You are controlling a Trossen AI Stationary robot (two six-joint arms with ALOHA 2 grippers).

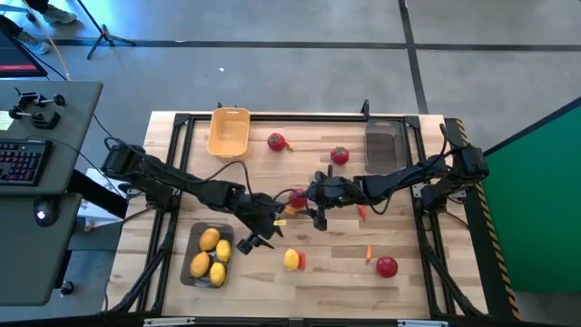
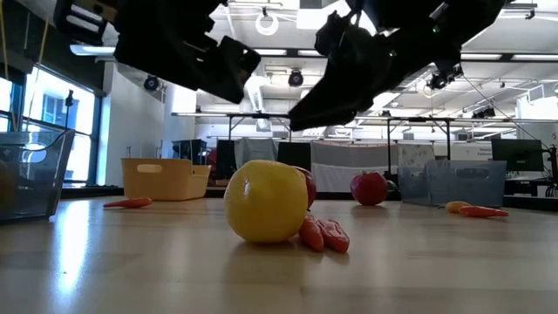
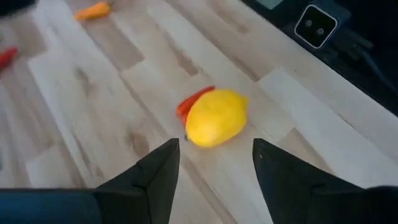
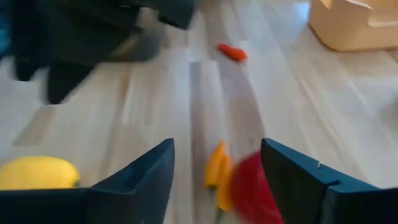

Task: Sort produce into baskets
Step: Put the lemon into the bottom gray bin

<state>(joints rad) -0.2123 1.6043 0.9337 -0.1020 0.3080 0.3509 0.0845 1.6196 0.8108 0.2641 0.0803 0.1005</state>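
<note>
Spanning the frame, a pale wooden bench (image 1: 327,272) faces an open workshop. Both claws, left (image 3: 214,163) and right (image 4: 216,167), hover mid-bench, fingers apart. A lemon (image 3: 216,117) lies near the front edge, more in the front-left tray (image 1: 192,247).

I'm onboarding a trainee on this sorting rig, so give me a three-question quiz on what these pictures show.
1. True or false: the dark grey see-through tray near the left arm already holds oval yellow lemons.
2. Multiple choice: what lies right beside the loose yellow lemon ahead of the left gripper? A) red chilli peppers B) a red fruit C) nothing
3. Fill in: the yellow-orange plastic basket appears ____ in the high view.

Key: 1 true. 2 A. 3 empty.
</note>
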